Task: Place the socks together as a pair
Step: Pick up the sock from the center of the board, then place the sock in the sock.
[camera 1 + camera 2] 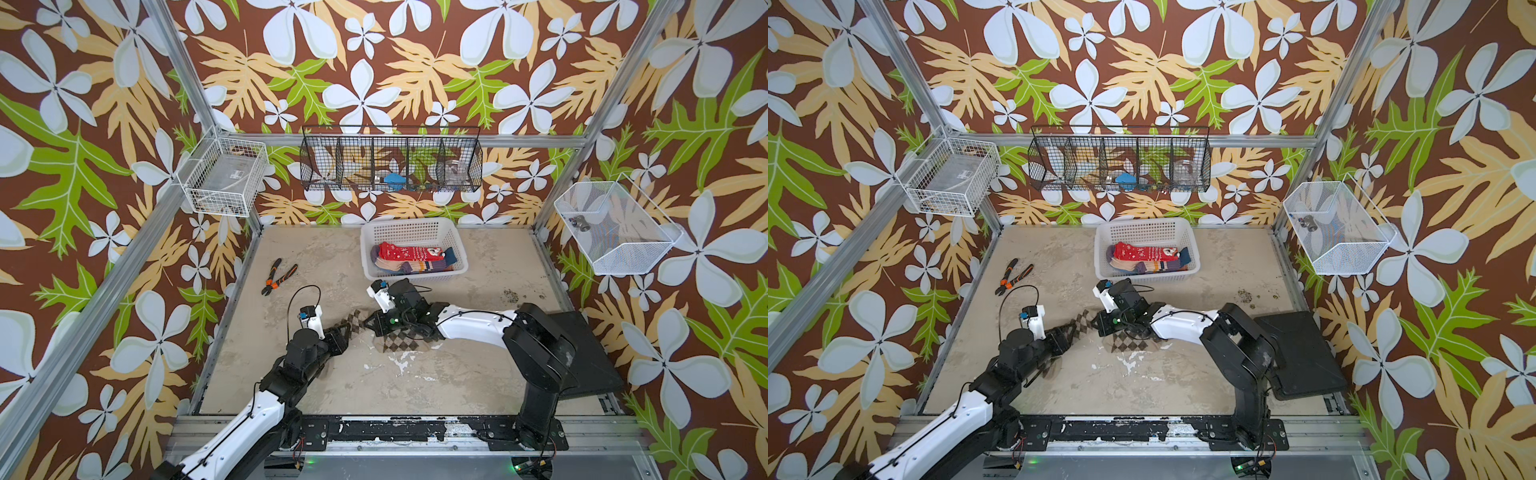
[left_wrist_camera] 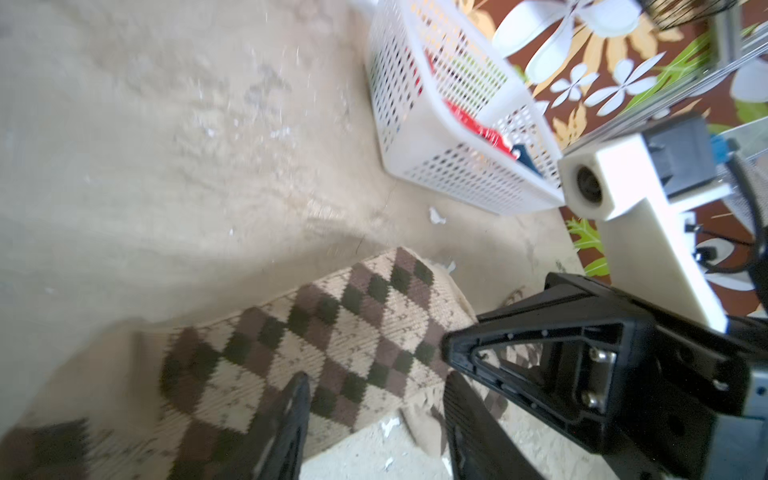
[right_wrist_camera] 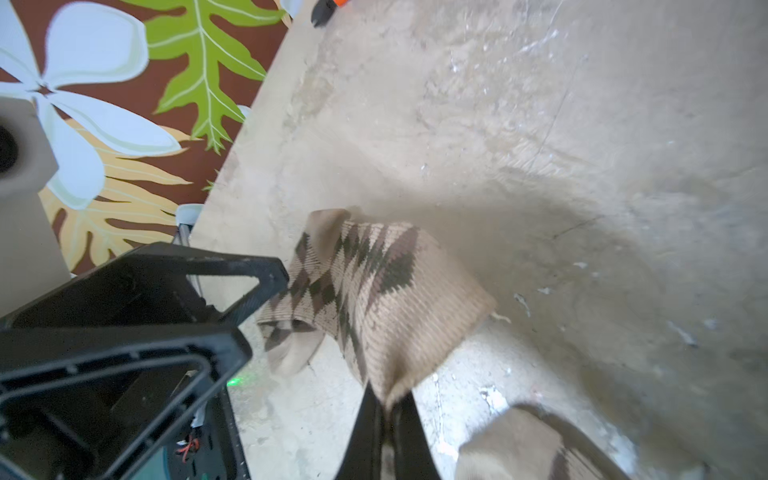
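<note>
near the middle of the mottled beige table [image 1: 457, 374], a brown argyle knit sock [image 1: 353, 322] hangs stretched between the two arms, raised off the surface. the right arm's fingers [image 3: 365, 419] are closed tight on one end of it. the left arm's fingers [image 2: 291, 415] stand apart, and the other end lies between them, draped over one finger. a second brown argyle sock [image 1: 395, 343] lies flat on the table, just beneath the right arm and partly hidden by it. toward the back wall, a white perforated plastic basket [image 1: 407, 232] holds a red snowflake sock [image 1: 405, 251] on top of a cream sock [image 1: 388, 265] and a blue sock [image 1: 451, 257]. orange-and-black-handled pliers [image 1: 278, 276] lie well apart from the socks, near the table's left edge.
</note>
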`<state>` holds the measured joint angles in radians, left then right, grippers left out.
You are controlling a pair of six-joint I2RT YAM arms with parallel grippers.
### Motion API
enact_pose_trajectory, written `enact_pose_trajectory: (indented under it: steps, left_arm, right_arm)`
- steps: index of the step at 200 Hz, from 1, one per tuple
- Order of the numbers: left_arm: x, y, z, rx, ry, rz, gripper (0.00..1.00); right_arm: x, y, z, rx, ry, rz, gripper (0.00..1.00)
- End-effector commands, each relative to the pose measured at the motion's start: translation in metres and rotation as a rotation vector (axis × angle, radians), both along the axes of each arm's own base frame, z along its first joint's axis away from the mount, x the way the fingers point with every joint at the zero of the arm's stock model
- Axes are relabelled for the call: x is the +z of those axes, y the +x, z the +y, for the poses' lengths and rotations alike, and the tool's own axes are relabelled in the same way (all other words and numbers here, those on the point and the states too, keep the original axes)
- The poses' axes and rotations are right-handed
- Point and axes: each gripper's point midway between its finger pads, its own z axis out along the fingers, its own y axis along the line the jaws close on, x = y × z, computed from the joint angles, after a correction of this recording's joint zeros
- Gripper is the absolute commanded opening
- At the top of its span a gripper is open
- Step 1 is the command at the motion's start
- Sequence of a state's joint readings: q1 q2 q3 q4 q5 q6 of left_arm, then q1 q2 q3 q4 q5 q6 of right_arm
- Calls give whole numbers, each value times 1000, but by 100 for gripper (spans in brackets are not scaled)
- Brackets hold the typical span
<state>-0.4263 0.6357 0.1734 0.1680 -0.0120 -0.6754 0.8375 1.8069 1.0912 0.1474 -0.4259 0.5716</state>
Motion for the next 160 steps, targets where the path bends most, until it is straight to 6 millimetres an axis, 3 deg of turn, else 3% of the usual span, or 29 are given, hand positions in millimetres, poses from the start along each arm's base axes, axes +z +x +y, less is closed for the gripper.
enact_pose_trajectory:
  steps: [1,27,59,85,116,138,160]
  left_arm:
    - [9,-1,16,60,63,-38,56]
    - [16,-2,17,67,43,-73,56]
    - [8,0,10,28,50,-53,57]
    - [6,3,8,20,70,-54,58]
    - [18,7,8,24,78,-87,58]
    - [26,9,7,20,86,-103,58]
    - [27,10,6,14,93,-101,58]
  right_arm:
    - [20,-3,-18,-15,15,-17,0]
    - [42,-13,-64,-76,-1,-50,0]
    - [66,-46,-108,-88,-18,-63,0]
    - [93,-85,-114,7,75,-13,0]
    - [147,-123,-114,125,269,13,0]
    - [181,-138,-117,167,380,5,0]
    - [187,-141,-121,169,400,21,0]
